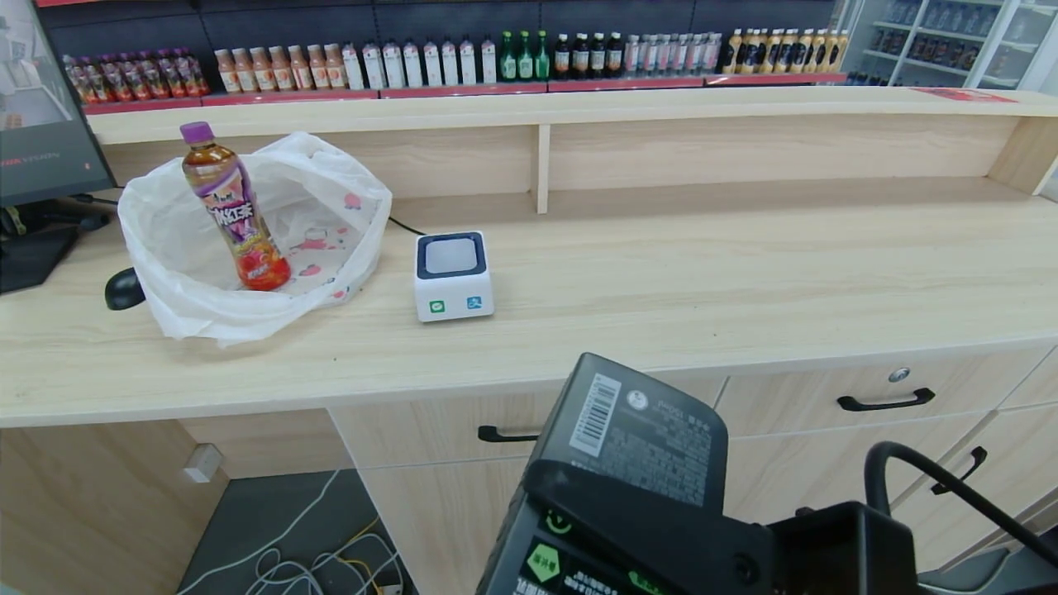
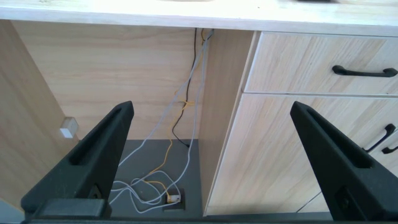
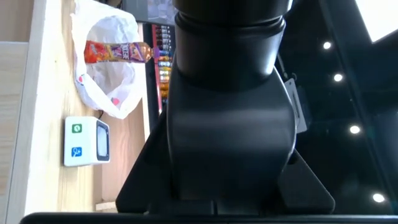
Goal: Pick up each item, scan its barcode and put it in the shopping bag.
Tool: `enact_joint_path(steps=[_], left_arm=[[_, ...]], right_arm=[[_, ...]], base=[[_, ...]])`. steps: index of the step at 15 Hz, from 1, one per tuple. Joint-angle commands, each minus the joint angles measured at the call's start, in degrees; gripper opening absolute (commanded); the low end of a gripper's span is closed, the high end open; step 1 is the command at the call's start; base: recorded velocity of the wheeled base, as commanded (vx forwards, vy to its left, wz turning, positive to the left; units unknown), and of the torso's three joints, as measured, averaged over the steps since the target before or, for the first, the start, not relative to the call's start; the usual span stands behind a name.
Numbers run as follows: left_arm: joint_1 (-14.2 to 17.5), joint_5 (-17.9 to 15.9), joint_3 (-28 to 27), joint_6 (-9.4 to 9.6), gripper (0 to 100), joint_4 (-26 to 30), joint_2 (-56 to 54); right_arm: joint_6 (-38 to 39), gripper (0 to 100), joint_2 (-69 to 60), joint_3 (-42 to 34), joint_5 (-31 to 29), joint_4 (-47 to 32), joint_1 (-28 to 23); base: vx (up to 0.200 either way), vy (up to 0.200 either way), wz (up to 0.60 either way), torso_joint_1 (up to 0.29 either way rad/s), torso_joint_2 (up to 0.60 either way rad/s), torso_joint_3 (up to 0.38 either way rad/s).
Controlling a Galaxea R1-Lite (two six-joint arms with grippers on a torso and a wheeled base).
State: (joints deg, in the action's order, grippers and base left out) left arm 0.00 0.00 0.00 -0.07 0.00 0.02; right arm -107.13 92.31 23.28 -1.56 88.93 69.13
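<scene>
The counter (image 1: 661,273) is pale wood grain, smooth and matt. The bag (image 1: 190,306) is thin white plastic, crinkled and slightly see-through. The bottle (image 1: 240,219) is clear plastic with a glossy label. The scanner (image 1: 453,285) is smooth white plastic with a shiny window. The black item (image 1: 645,430) looks smooth and faintly glossy. The drawer handles (image 1: 884,402) are matt black.

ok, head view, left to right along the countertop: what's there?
Monitor → black mouse → shopping bag with tea bottle in it → scanner. The black item is held in front, off the counter.

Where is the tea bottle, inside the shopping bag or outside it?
Inside. The bottle stands tilted in the open shopping bag, whose white rim surrounds its base.
</scene>
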Motion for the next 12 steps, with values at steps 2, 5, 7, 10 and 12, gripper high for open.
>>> enact_joint_path(steps=[2, 5, 7, 10, 12], left_arm=[[0.0, 0.0, 0.0, -0.01, 100, 0.0, 0.0], [0.0, 0.0, 0.0, -0.01, 100, 0.0, 0.0], [0.0, 0.0, 0.0, -0.01, 100, 0.0, 0.0], [0.0, 0.0, 0.0, -0.01, 100, 0.0, 0.0], [0.0, 0.0, 0.0, -0.01, 100, 0.0, 0.0]], right_arm=[[0.0, 0, 1.1, 0.6, 0.0, 0.2, 0.8], [0.0, 0, 1.0, -0.3, 0.0, 1.1, 1.4], [0.0, 0, 1.0, -0.7, -0.1, 1.1, 1.9], [0.0, 0, 0.6, -1.0, -0.1, 1.1, 1.9], [0.0, 0, 0.2, -1.6, -0.1, 1.1, 1.9]], base=[[0.000, 0.000, 0.00, 0.000, 0.00, 0.000], [0.000, 0.000, 0.00, 0.000, 0.00, 0.000], [0.000, 0.000, 0.00, 0.000, 0.00, 0.000], [0.000, 0.000, 0.00, 0.000, 0.00, 0.000], [0.000, 0.000, 0.00, 0.000, 0.00, 0.000]])
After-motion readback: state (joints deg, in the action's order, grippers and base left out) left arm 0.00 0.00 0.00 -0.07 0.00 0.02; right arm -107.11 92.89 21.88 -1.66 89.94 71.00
